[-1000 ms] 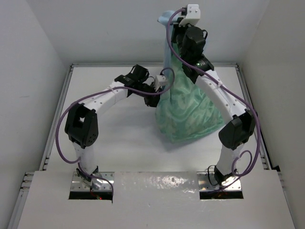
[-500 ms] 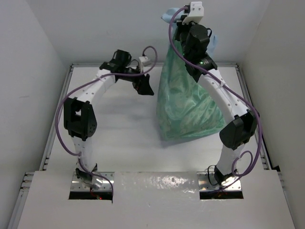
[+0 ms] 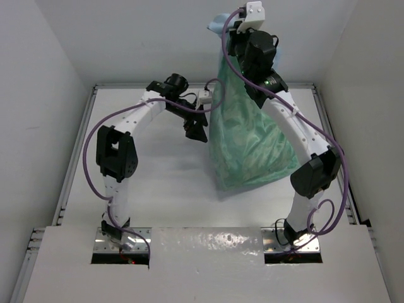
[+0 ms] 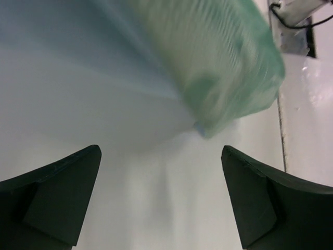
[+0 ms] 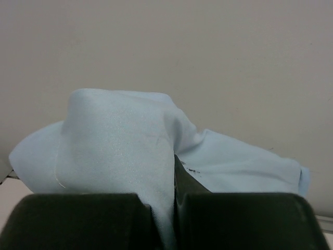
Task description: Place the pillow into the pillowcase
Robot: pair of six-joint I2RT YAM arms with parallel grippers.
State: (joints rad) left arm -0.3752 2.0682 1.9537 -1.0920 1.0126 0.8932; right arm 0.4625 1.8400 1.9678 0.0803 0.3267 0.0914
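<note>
Left wrist: pillowcase (image 4: 229, 62) blurred, top cut off | left gripper (image 4: 161, 159) spread, empty | right gripper (image 5: 174, 211) pinching pillowcase's blue edge

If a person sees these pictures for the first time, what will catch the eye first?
First the pillowcase, sea-green with a pale pattern, hanging like a full sack right of the middle of the table, its bottom resting on the surface. The right claw, shut, pinches its light blue top high above. The left claw stands wide open just left of the cloth, apart from it.

Pillowcase (image 3: 247, 148) bottom rests on white table (image 3: 158, 167)
</note>
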